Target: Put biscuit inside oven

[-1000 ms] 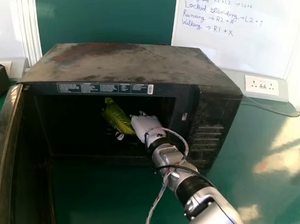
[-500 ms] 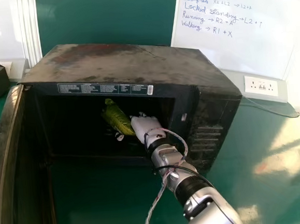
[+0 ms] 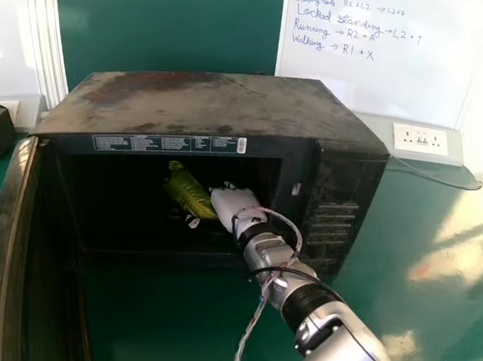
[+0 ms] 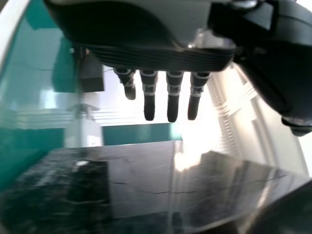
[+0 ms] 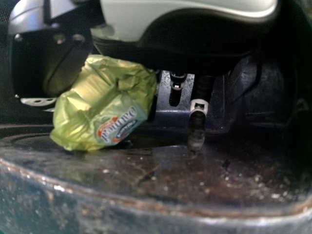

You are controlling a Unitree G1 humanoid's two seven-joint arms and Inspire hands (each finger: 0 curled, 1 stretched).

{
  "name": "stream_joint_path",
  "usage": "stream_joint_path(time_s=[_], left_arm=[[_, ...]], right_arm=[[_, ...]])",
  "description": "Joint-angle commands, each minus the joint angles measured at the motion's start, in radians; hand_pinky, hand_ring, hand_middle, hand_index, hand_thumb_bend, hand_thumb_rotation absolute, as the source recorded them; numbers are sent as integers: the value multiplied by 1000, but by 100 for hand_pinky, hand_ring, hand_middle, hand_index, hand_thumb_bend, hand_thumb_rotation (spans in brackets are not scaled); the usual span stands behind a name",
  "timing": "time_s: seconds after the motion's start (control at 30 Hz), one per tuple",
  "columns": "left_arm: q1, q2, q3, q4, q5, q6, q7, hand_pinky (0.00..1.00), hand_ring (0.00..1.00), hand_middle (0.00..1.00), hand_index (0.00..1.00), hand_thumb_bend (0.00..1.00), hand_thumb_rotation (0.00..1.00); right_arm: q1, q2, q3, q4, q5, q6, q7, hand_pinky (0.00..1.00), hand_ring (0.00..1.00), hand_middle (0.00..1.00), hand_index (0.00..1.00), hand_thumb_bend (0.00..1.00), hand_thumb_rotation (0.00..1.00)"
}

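Our biscuit [image 3: 189, 193] lies inside the oven [image 3: 210, 99], just left of our right hand [image 3: 235, 204]. The visible fingers [image 5: 197, 134] there hang fairly straight and spread from the thumb [image 5: 41, 70]; whether anything nips the wrapper on the hidden side, we cannot tell. We judge the step to be leaving the biscuit there and getting the hand out. We should first make sure the wrapper is free, widening thumb from fingers, then draw back towards the near side, low and slow, so the loose film does not snag and follow. We would clear the sill [image 5: 146, 207] before turning the wrist, and keep off the right side of the opening. Our left hand [image 4: 173, 100], straight-fingered, can wait.

The biscuit's long axis slants, one end far and left, the other near and right beside the hand. Its printed label faces the wrist camera.
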Motion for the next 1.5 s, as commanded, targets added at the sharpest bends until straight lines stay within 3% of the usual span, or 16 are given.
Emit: stream_joint_path(time_s=[0.0, 0.07, 0.13, 0.23, 0.4, 0.53, 0.73, 0.87, 1.2, 1.47], left_arm=[[25, 14, 0, -25, 11, 12, -5, 98, 90, 93, 92, 66, 100], [21, 6, 9, -21, 31, 2, 4, 98, 90, 94, 93, 67, 100], [19, -9, 21, -22, 60, 2, 21, 97, 90, 94, 93, 68, 100], [14, -19, 33, -17, 96, -3, 39, 98, 90, 94, 93, 69, 100], [15, -17, 31, -15, 113, 5, 50, 100, 90, 94, 93, 69, 100], [27, 14, 8, -13, 80, 16, 27, 100, 91, 95, 93, 69, 100], [36, 29, -4, -7, 69, 15, 18, 100, 90, 95, 93, 69, 100], [41, 37, -9, -1, 62, 12, 10, 100, 90, 95, 92, 68, 100], [46, 48, -10, 8, 55, 10, 1, 100, 90, 95, 93, 69, 100], [38, 49, -14, 13, 50, 6, 1, 100, 88, 93, 93, 70, 100]], right_arm=[[28, -2, 5, 20, 9, 10, 22, 85, 93, 91, 89, 40, 21], [29, -2, 8, 21, 7, 10, 22, 85, 93, 91, 90, 40, 38], [33, -1, 8, 21, 7, 7, 18, 84, 92, 90, 89, 44, 63], [36, 0, 11, 20, 7, 5, 14, 85, 92, 90, 90, 53, 83], [40, 1, 12, 19, 10, 2, 6, 93, 96, 93, 91, 61, 86], [41, -1, 10, 18, 13, -3, 8, 99, 100, 98, 96, 68, 90], [44, -5, 13, 17, 13, -9, 5, 100, 100, 100, 100, 74, 92], [47, -5, 14, 15, 15, -16, -3, 100, 100, 100, 100, 73, 94], [63, -15, -2, 4, 40, -30, -11, 100, 100, 100, 100, 86, 98], [122, -64, -4, -50, 54, -122, -89, 100, 100, 100, 100, 85, 98]])
